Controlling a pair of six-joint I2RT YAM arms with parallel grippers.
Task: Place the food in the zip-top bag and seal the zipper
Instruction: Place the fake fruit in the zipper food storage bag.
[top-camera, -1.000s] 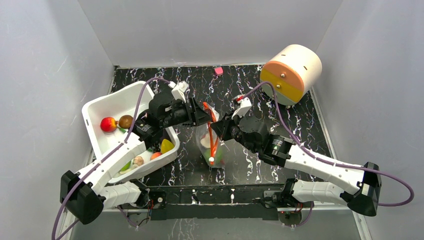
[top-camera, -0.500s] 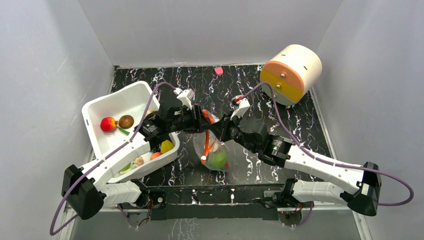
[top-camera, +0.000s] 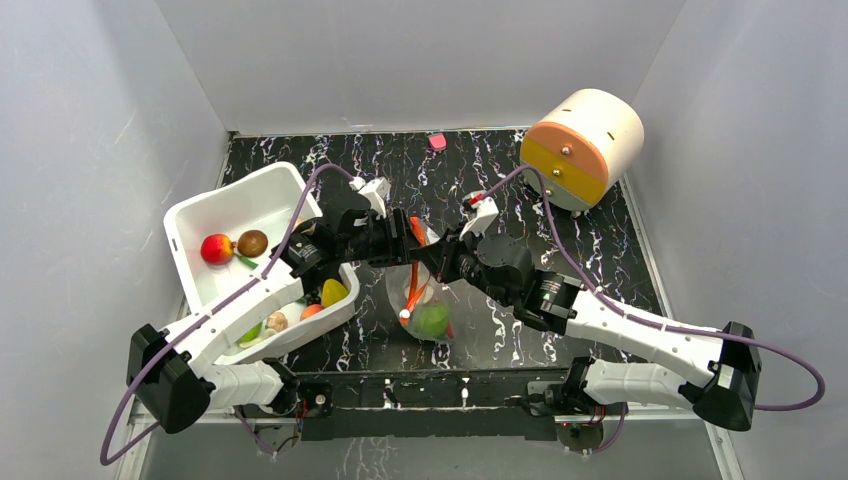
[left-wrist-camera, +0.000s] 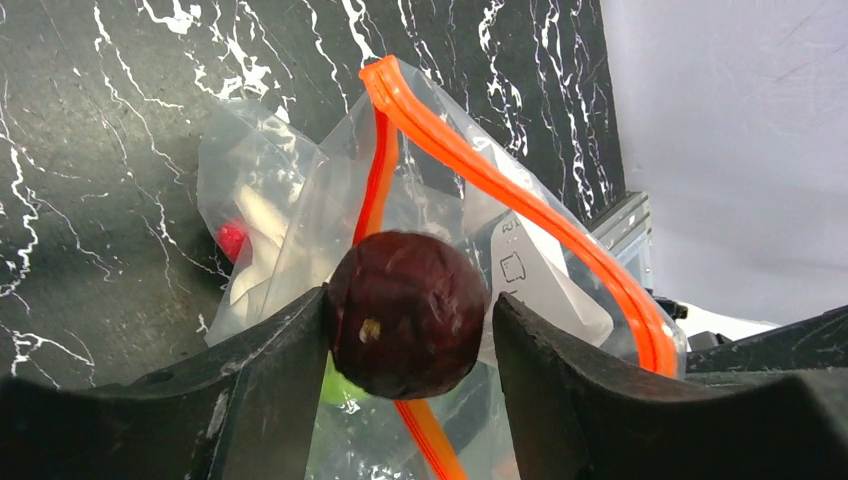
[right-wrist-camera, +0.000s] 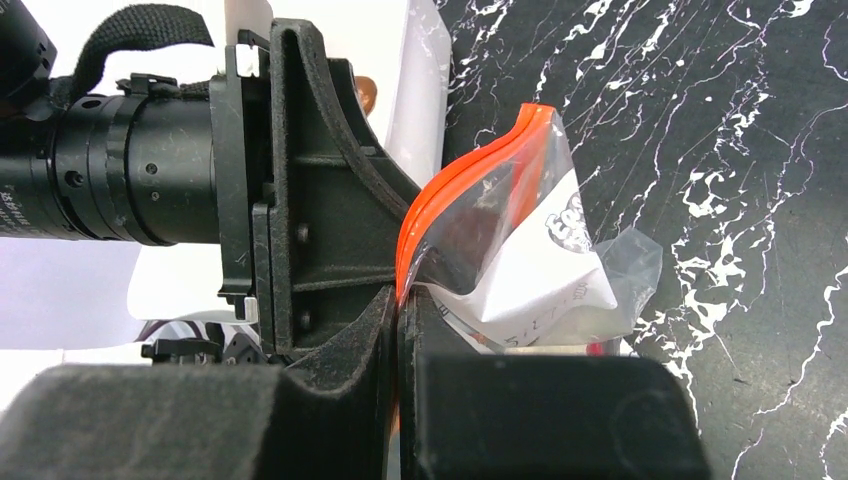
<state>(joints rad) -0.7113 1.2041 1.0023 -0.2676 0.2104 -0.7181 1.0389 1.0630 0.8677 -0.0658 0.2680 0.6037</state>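
- Since the coming move is, as I judge it, a drop into the pouch, what counts is where its mouth lies from the loaded end effector, above the black, white-veined table (top-camera: 470, 160).
- The white rectangular plastic tub (top-camera: 250, 200) sits at 9 o'clock from the pouch in the top view, on the left arm's side, with other toy food in it.
- The clear, floppy zip-top bag (top-camera: 425, 300) hangs near the table's middle between the two arms. Its body sags toward 6 o'clock, and a green round toy fruit (top-camera: 433, 320) is already inside.
- The left end effector (top-camera: 392, 240) reaches in from 9 o'clock and grips a piece of food. It is the arm at the mouth with a load, so I judge it the one to act.
- The right end effector (right-wrist-camera: 400, 300) comes from 3 o'clock, clamped tight on one lip of the bag's top edge and holding it up.
- The orange-red plastic zipper strip (left-wrist-camera: 500, 190) has its long axis running roughly 12 to 6 o'clock in the top view. From the left wrist its two lips stand parted, the gap opening at 12 o'clock just beyond the held piece.
- The dark maroon round toy fruit (left-wrist-camera: 405, 315) touches both fingers and lies right at that gap. A release should let it fall in, though it might catch the near lip.
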